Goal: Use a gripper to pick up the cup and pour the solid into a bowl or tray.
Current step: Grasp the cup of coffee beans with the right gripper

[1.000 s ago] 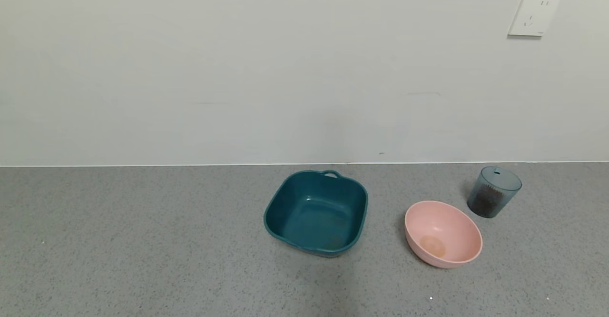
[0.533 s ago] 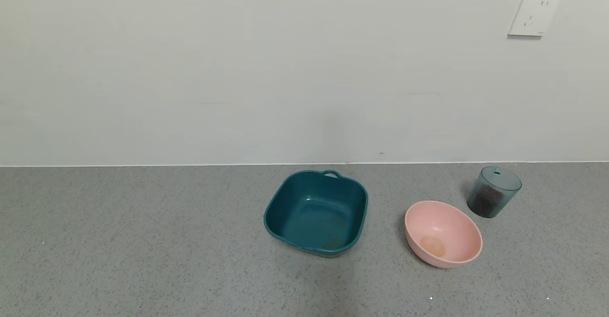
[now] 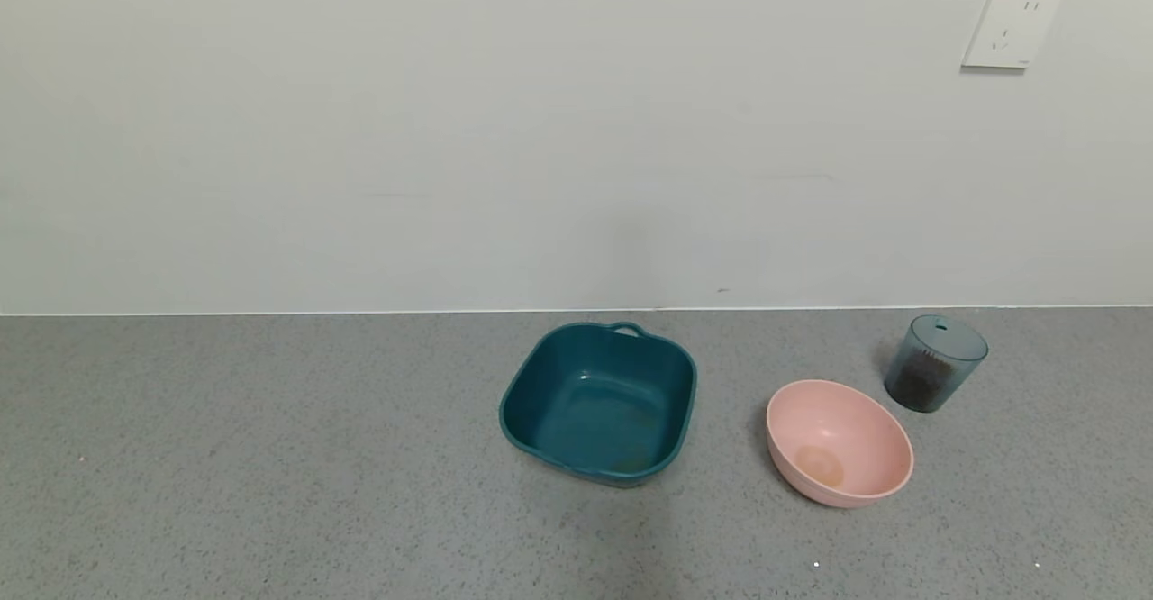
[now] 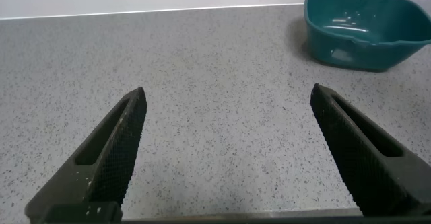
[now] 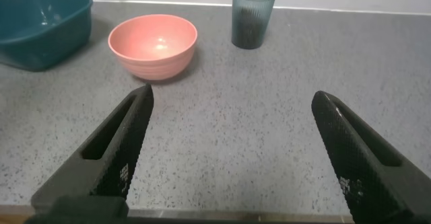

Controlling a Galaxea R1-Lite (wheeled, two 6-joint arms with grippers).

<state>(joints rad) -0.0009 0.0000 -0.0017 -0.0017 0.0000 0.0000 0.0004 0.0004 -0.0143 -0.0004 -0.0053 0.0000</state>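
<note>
The blue-grey ribbed cup [image 3: 935, 363] stands upright at the back right of the grey counter, with the dark brown solid [image 3: 919, 379] in its lower part. It also shows in the right wrist view [image 5: 253, 15]. The dark teal square basin [image 3: 599, 402] sits mid-counter and looks empty; it also shows in the left wrist view [image 4: 367, 30] and the right wrist view [image 5: 42, 25]. Neither gripper shows in the head view. My left gripper [image 4: 229, 99] is open over bare counter, short of the basin. My right gripper [image 5: 232, 99] is open over bare counter, short of the cup.
A round pink bowl [image 3: 839, 442] sits between the basin and the cup, close in front of the cup; it also shows in the right wrist view [image 5: 153, 46]. A white wall runs behind the counter, with a socket [image 3: 1011, 27] at upper right.
</note>
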